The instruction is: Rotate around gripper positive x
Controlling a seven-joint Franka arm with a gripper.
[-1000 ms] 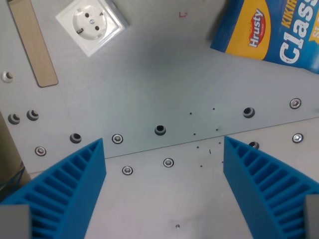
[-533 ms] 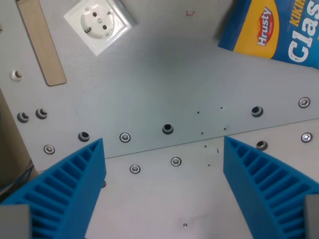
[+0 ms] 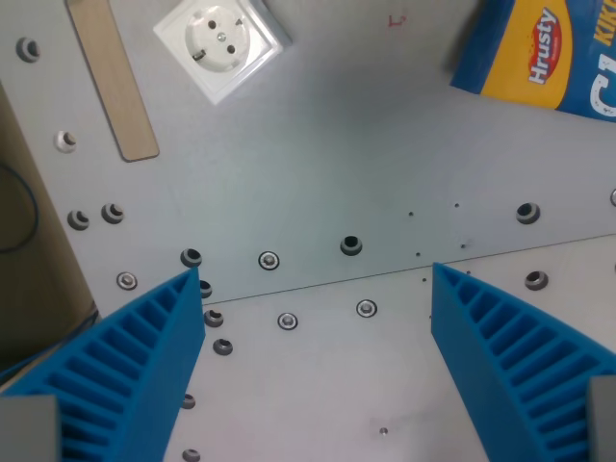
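My gripper (image 3: 318, 289) is open above a grey metal table plate (image 3: 318, 154), with nothing between its two blue ribbed fingers. One finger (image 3: 135, 366) fills the wrist view's lower left, the other (image 3: 510, 356) the lower right. Between them lies bare plate with screws and holes, such as a dark hole (image 3: 351, 245).
A white wall socket (image 3: 221, 43) lies at the top left, beside a flat wooden stick (image 3: 115, 77). A blue and yellow Hrusty snack bag (image 3: 549, 53) lies at the top right. The plate's edge and a brown surface (image 3: 29, 241) with a dark cable show at the left.
The whole scene has slid to the wrist view's right, so the camera has moved. More of the plate's left edge and the brown surface shows now. The fingers stay open.
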